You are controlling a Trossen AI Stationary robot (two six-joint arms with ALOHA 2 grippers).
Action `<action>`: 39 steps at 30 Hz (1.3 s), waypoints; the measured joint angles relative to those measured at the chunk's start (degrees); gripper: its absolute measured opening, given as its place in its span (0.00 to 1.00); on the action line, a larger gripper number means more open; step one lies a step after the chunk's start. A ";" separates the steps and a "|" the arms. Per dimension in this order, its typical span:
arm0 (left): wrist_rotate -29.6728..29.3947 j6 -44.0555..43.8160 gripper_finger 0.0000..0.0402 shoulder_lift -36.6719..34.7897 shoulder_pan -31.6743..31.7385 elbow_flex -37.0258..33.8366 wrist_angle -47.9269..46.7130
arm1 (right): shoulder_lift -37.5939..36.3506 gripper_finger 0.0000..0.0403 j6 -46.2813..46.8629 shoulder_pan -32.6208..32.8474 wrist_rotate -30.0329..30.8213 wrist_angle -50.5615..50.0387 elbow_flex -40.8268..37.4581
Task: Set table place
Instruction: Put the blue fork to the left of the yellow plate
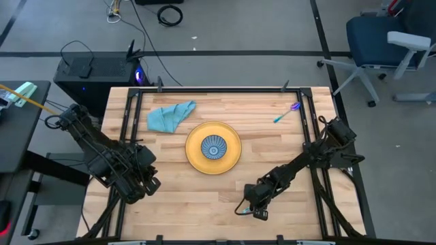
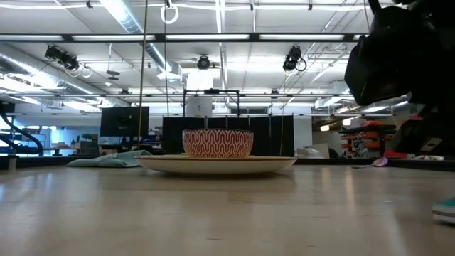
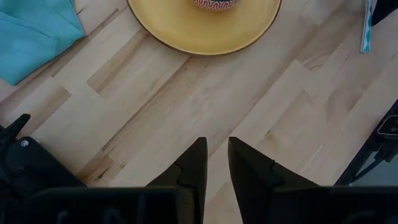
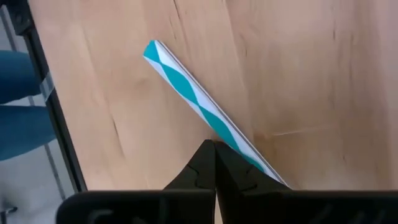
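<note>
wooden planks of the table (image 1: 204,190) fill the middle of the high view, ringed by a black rail, with grey floor and a blue chair (image 1: 381,34) at the upper right. a yellow plate (image 1: 213,155) sits at the centre of the frame with a patterned bowl (image 1: 214,146) on it; a teal cloth (image 1: 170,116) lies to its upper left and a small utensil (image 1: 287,113) with a purple end to its upper right.

the step in hand looks like laying cutlery beside the plate. the right gripper (image 1: 256,205), low in the frame and right of centre, is folded down to the wood, its fingers pressed together on a teal-and-white striped handle (image 4: 202,106) that lies slanted on the planks in the right wrist view. which piece of cutlery it is stays hidden. the next move probably calls for a clean lift without the handle pivoting, then a carry toward the plate's side.

the left gripper (image 1: 139,184) waits at the lower left of the frame, arm bent, fingers slightly parted and holding nothing.
</note>
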 joint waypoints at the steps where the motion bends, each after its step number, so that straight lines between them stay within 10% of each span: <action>1: 0.00 0.01 0.18 0.00 -0.01 0.00 -0.01 | -0.04 0.01 0.61 0.50 0.73 -0.12 0.00; 14: -1.93 1.57 0.19 0.00 0.93 0.00 3.49 | -1.29 0.01 8.94 5.56 5.19 -5.09 -0.04; 24: -1.49 23.67 0.20 2.80 8.08 0.04 25.08 | -2.45 0.01 17.30 7.54 6.63 -12.80 -0.22; 39: 24.56 44.95 0.21 17.39 24.86 0.04 56.08 | -2.56 0.01 31.07 7.90 7.62 -17.71 -0.06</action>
